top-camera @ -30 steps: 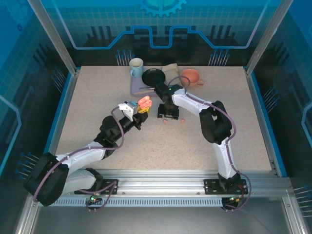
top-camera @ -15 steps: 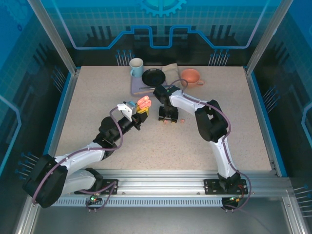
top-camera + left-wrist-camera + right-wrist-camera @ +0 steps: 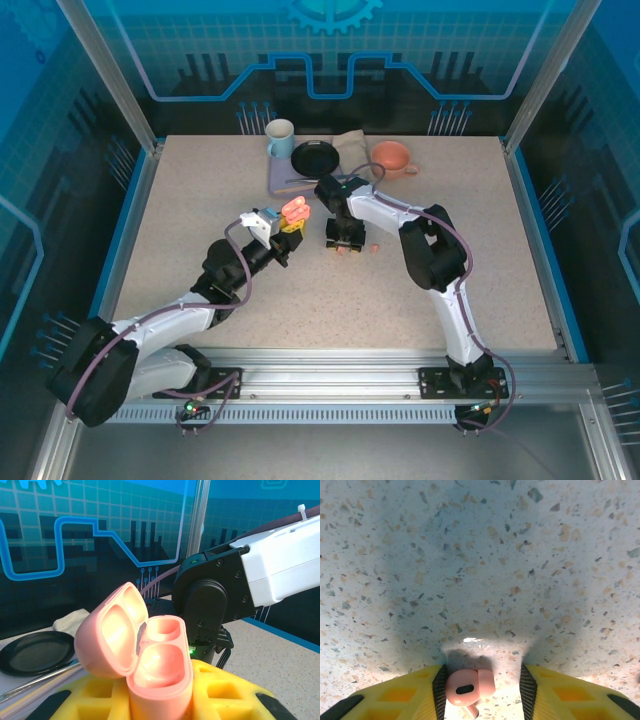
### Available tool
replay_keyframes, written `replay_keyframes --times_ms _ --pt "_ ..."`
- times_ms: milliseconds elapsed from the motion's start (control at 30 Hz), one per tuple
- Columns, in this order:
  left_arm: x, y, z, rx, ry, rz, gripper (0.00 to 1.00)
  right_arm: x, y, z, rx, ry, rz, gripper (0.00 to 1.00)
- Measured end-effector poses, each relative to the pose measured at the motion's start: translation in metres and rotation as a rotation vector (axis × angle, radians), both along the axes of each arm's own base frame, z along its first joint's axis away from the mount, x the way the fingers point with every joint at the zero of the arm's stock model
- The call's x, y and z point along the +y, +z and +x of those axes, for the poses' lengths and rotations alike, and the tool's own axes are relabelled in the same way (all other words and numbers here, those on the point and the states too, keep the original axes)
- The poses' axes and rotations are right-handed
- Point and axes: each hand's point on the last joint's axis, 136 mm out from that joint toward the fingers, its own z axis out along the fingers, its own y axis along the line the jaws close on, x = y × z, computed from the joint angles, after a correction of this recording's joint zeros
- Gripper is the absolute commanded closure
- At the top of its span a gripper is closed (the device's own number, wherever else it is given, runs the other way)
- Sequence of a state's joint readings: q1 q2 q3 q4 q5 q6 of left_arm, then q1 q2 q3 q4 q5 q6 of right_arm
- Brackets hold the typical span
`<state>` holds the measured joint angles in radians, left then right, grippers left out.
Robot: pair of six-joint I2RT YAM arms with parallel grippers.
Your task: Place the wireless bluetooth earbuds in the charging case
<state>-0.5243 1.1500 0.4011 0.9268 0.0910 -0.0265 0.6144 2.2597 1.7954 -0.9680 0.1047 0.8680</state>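
Observation:
My left gripper is shut on the salmon-pink charging case, held up above the table. In the left wrist view the case stands between the yellow fingers with its lid swung open to the left and both wells bare. My right gripper points down at the table, open. A pink earbud lies between its fingers; it rests against the left pad, with a gap to the right pad. A second pink earbud lies just to the right on the table.
Along the back of the table stand a pale blue mug, a black plate, a folded cloth and a salmon cup. The right arm's wrist looms close behind the held case.
The right gripper has shifted slightly left and lower over the pink earbud, and its jaws have narrowed around it. The left arm and the case have stayed put.

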Motion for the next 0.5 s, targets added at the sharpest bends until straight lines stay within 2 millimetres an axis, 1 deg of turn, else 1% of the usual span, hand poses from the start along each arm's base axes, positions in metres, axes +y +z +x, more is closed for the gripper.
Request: replay_keyframes --times_ms 67,333,433,500 --pt "0.0001 0.0005 -0.0002 -0.001 0.000 -0.001 1.00 0.0002 0.0000 0.0002 0.001 -0.005 0.003 0.61" --pt "0.0005 0.0022 -0.0008 -0.005 0.000 -0.003 1.00 -0.0002 -0.0001 0.0015 0.007 -0.010 0.009 0.62" --pt "0.0004 0.0022 -0.0009 -0.005 0.000 -0.003 1.00 0.0006 0.0005 0.0023 0.004 -0.010 0.012 0.68" --pt "0.0004 0.0022 -0.0009 -0.005 0.000 -0.003 1.00 0.0011 0.0002 0.0030 0.004 -0.011 0.016 0.69"
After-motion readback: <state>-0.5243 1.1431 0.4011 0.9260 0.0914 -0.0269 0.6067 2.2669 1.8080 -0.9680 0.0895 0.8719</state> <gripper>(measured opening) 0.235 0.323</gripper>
